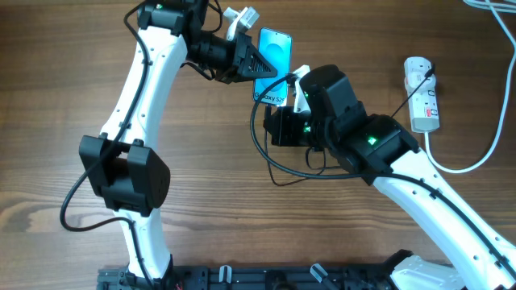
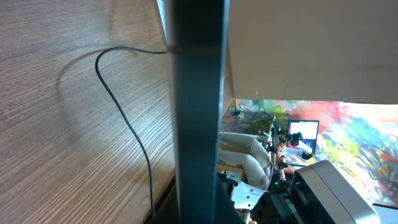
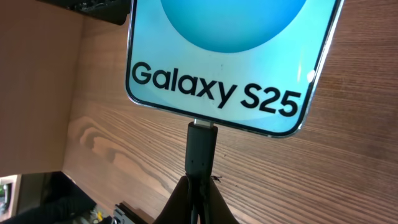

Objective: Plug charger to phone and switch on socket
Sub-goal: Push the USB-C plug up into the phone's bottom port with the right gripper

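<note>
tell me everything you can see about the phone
The flat rectangular smartphone has a bright cyan-blue screen and a pale lower band printed "Galaxy S25" in dark letters. It faces screen-up over the wooden table, top middle in the overhead view. The left gripper overlaps its left side; the grip itself is hidden. The small dark plug of the thin black charger cable, pinched by the right gripper, meets its bottom edge.
</note>
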Robot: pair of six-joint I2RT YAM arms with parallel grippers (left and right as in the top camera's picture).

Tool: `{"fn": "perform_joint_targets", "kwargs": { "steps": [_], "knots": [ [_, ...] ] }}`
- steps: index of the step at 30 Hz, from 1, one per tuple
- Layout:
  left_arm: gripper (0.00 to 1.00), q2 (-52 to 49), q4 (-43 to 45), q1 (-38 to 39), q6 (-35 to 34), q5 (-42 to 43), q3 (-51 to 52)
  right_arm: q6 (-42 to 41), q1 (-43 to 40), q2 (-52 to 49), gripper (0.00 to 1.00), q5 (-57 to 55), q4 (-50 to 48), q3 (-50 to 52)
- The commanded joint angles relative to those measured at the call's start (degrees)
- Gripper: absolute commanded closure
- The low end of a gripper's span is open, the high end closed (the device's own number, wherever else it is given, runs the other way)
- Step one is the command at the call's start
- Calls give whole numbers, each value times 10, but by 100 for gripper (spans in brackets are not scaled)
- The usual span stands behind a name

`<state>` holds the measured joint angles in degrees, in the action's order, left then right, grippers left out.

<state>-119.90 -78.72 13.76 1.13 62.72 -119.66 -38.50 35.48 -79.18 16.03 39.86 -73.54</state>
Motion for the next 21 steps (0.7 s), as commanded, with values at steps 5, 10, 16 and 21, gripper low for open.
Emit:
{"fn": "perform_joint_targets", "kwargs": {
  "steps": [5, 10, 16, 21],
  "knots": [
    [96, 12, -28, 7, 19, 22, -8, 26, -7, -5, 95, -65, -40, -7],
    [96, 12, -37, 7, 19, 22, -8, 41, -7, -5, 96, -95, -45, -7],
    [96, 12, -41, 7, 19, 22, -8, 41, -7, -5, 95, -101, -48, -7],
    [96, 12, -41, 7, 19, 22, -8, 47, -7, -5, 95, -106, -51, -7]
  ]
}}
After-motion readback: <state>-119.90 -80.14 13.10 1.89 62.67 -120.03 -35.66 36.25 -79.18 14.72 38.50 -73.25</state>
